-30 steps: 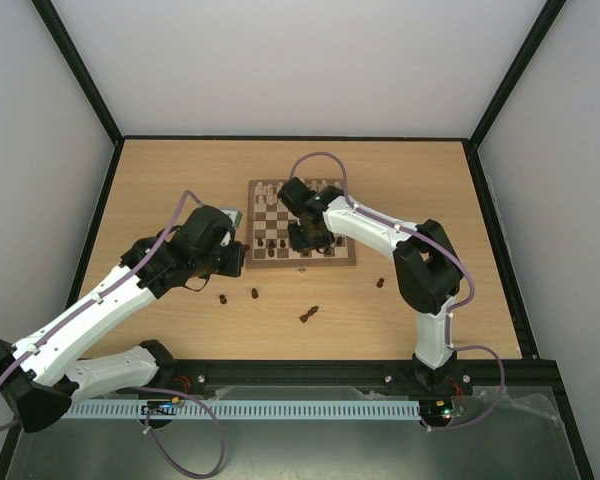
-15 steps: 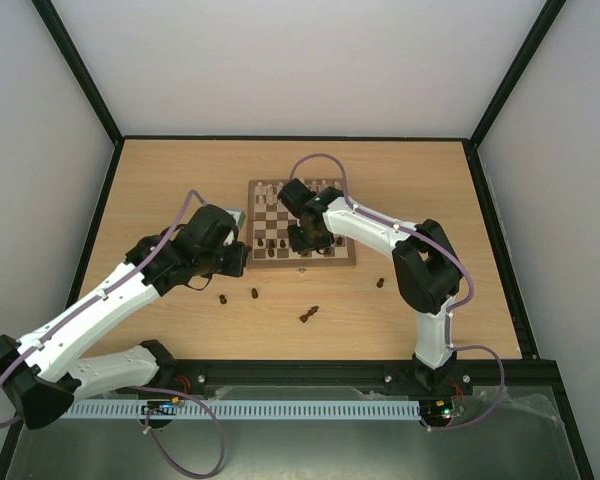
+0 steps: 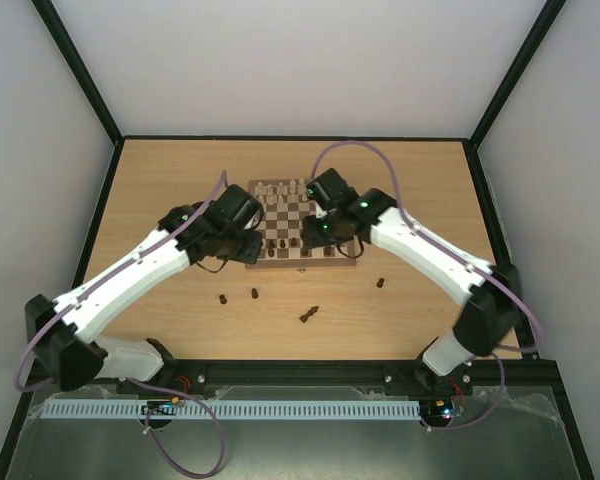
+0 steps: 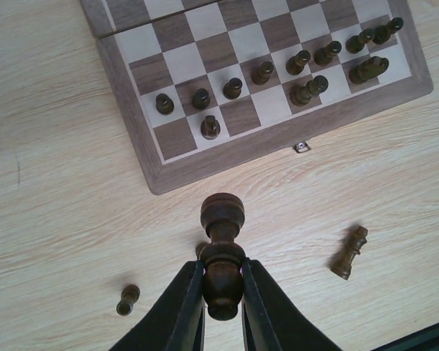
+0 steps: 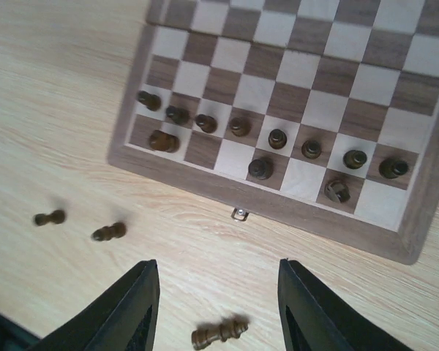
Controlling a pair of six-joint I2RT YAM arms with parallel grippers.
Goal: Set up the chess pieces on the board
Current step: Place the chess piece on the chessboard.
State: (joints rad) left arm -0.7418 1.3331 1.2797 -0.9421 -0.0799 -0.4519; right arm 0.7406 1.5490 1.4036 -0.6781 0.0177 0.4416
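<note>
My left gripper [image 4: 222,276] is shut on a dark brown chess piece [image 4: 222,218], held upright above the table just short of the board's [image 4: 205,167] near edge. In the top view that gripper [image 3: 246,246] hangs at the board's [image 3: 305,264] near left corner. My right gripper [image 5: 218,296] is open and empty, above the table by the board's [image 5: 278,202] near edge. Several dark pieces [image 5: 239,127] stand in the two nearest rows. Pale pieces [image 3: 280,188] line the far row.
Loose dark pieces lie on the tabletop in front of the board: a pawn [image 3: 223,298], another [image 3: 254,294], a taller piece [image 3: 309,315] on its side, and one [image 3: 380,283] at the right. The taller piece [image 5: 219,333] lies below my right fingers.
The right gripper has opened and drawn back from the board's near rows, its arm stretching out. The left arm has carried its dark piece right, closer to the board.
</note>
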